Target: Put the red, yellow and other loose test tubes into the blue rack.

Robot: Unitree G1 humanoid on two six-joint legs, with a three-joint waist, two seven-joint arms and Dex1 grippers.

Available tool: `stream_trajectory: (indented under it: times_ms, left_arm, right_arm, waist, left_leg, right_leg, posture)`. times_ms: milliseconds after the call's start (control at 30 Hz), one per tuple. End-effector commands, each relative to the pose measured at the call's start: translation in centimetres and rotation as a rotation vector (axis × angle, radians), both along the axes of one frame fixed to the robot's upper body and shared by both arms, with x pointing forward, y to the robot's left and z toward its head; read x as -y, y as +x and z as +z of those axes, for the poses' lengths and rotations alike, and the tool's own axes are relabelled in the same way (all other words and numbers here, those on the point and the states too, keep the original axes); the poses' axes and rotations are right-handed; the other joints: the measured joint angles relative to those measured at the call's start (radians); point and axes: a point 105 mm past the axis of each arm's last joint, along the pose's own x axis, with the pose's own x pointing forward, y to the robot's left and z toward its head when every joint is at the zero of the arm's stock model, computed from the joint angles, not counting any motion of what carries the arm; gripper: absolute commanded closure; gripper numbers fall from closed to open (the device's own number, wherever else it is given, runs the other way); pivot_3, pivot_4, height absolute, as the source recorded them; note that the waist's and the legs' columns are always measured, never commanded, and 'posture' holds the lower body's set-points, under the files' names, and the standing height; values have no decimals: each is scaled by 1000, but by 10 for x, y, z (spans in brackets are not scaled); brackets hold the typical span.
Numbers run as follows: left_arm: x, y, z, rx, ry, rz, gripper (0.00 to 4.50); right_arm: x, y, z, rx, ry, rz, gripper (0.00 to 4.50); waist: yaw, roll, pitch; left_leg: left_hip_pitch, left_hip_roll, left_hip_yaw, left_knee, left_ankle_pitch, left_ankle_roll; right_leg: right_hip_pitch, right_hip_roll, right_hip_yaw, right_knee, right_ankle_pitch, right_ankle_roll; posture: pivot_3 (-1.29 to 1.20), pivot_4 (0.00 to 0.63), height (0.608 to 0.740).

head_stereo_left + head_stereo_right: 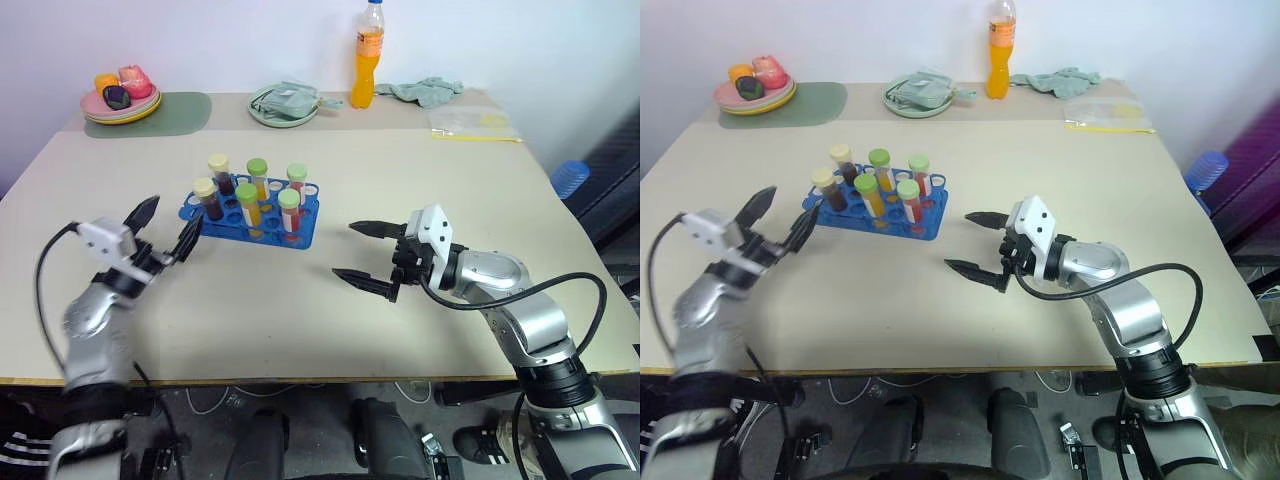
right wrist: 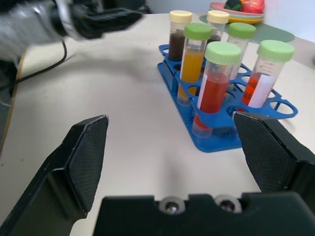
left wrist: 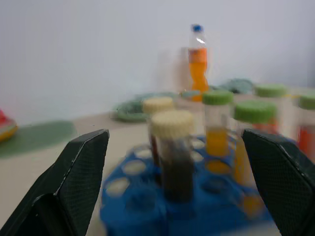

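The blue rack (image 1: 250, 218) sits left of the table's middle. Several capped test tubes stand upright in it. Two with cream caps hold dark maroon liquid (image 1: 206, 196). The green-capped ones hold yellow-orange (image 1: 250, 203) or red liquid (image 1: 290, 211). Every tube I see stands in the rack. My left gripper (image 1: 166, 226) hangs open just left of the rack, a little apart from it, with nothing between its fingers. In the left wrist view a cream-capped tube (image 3: 172, 152) stands straight ahead. My right gripper (image 1: 346, 250) is open and empty to the right of the rack, pointing toward it.
Along the far edge stand an orange drink bottle (image 1: 369, 55), a green plate (image 1: 283, 108) with a cloth, stacked plates of toy fruit (image 1: 121, 100) on a green mat, a teal rag (image 1: 425, 90) and a plastic bag (image 1: 472, 122). A blue object (image 1: 570, 178) lies beyond the right edge.
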Motion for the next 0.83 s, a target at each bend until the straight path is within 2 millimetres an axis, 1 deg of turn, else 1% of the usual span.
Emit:
stream_trajectory:
  times_ms: [33, 100, 167, 233, 300, 400, 467, 533, 567, 633, 700, 833]
  left_arm:
    - [-4, -25, 18, -60, 8, -143, 67]
    - [-6, -38, 20, -117, 29, -216, 67]
    - [-4, -48, 22, -171, 62, -289, 67]
    - [-5, -55, 23, -207, 96, -333, 67]
    - [4, -59, 22, -250, 120, -390, 67]
    - [9, -73, 20, -328, 139, -498, 67]
    - [15, -73, 19, -342, 153, -524, 67]
    - [14, -77, 18, -349, 177, -548, 67]
    - [13, -76, 18, -350, 174, -547, 67]
    - [21, -72, 17, -348, 166, -548, 67]
    - [23, -69, 15, -338, 157, -542, 67]
    - [26, -67, 13, -323, 149, -543, 67]
  right_arm:
    - [7, 0, 15, 63, 26, 16, 0]
    - [9, 0, 16, 61, 34, 25, 0]
    - [14, 3, 16, 72, 33, 30, 0]
    - [17, 7, 16, 83, 18, 29, 0]
    - [26, 13, 16, 88, 8, 22, 0]
    - [33, 20, 20, 104, 0, 3, 0]
    - [39, 23, 23, 107, 2, -1, 0]
    - [36, 23, 26, 111, -8, 2, 0]
    - [34, 22, 26, 116, -12, 1, 0]
    - [39, 24, 25, 117, -16, -8, 0]
    - [39, 21, 23, 118, -29, -4, 0]
    - [38, 20, 25, 115, -39, -6, 0]
  waist:
    - [3, 0, 0]
    - [2, 0, 0]
    - [4, 0, 0]
    - [3, 1, 1]
    - [1, 2, 1]
    - [0, 2, 1]
    - [0, 3, 2]
    - [0, 3, 2]
    - [0, 3, 2]
    - [0, 3, 2]
    - [1, 3, 2]
    - [1, 3, 2]
  left_leg:
    - [0, 0, 0, 0, 0, 0]
    - [0, 0, 0, 0, 0, 0]
    - [-1, 0, 0, 0, 0, 0]
    - [-1, 0, 0, 0, 0, 0]
    - [-1, 0, 0, 0, 0, 0]
    - [-1, 0, 1, -1, 0, 0]
    - [-1, 0, 1, -2, 0, 0]
    - [-1, 0, 1, -2, 0, 0]
    - [-1, 0, 1, -2, 0, 0]
    - [-1, 0, 2, -2, 0, 0]
    - [-2, 0, 2, -2, 0, 0]
    - [-2, 0, 2, -2, 0, 0]
  right_leg:
    - [0, 0, 0, 0, 0, 0]
    - [0, 0, 0, -1, 0, 0]
    - [0, 0, 0, -2, -1, 0]
    - [0, 0, 0, -2, -2, 1]
    - [0, 0, 0, -3, -2, 2]
    - [-1, 0, 0, -4, -1, 1]
    - [-1, 0, 0, -4, 0, -1]
    - [-1, 0, 0, -4, 0, -1]
    - [-1, 0, 0, -5, -1, -1]
    - [-1, 0, 0, -5, -1, -1]
    - [-1, 0, 0, -5, -1, 0]
    - [-1, 0, 0, -6, 0, -1]
  posture:
    - [0, 150, 740]
    - [0, 150, 740]
    - [0, 150, 740]
    - [0, 150, 740]
    - [0, 150, 740]
    - [0, 150, 740]
    - [0, 150, 740]
    - [0, 150, 740]
    - [0, 150, 740]
    - [0, 150, 740]
    - [0, 150, 740]
    - [0, 150, 740]
